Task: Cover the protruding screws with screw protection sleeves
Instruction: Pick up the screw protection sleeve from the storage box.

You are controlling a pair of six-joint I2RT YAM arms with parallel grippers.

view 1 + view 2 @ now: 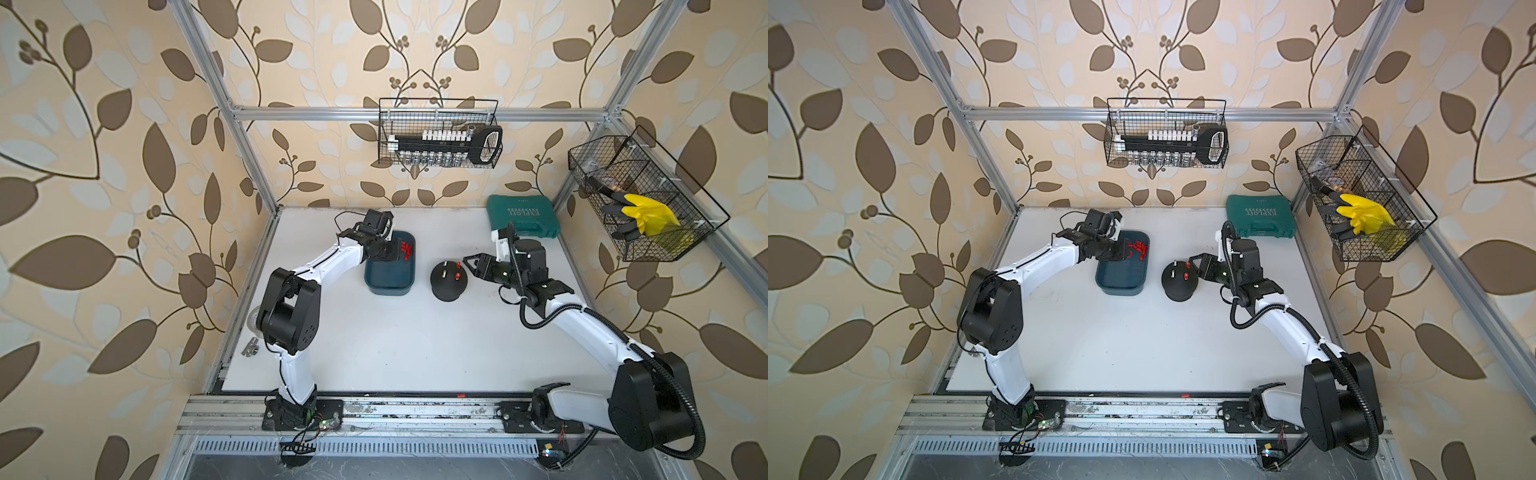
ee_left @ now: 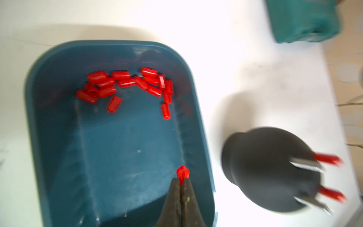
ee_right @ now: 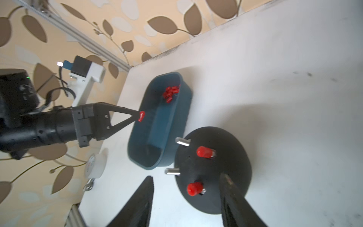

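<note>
Spanning the cell, a flat white tabletop (image 1: 415, 353) carries a dark teal rectangular plastic tray (image 1: 388, 289) and, just beside it, a black round dome-shaped base (image 1: 448, 289). The left gripper (image 2: 181, 182) hangs above the tray, its jaws pressed together on one small red plastic sleeve (image 2: 182, 172). The right gripper (image 3: 186, 176) sits close to the base, jaws apart and empty. Four thin silver screws rise from the base: two bare screws (image 3: 182, 141) and two red-capped screws (image 3: 204, 152). A heap of loose red sleeves (image 2: 125, 84) lies at the tray's end farthest from the arms' mounts.
</note>
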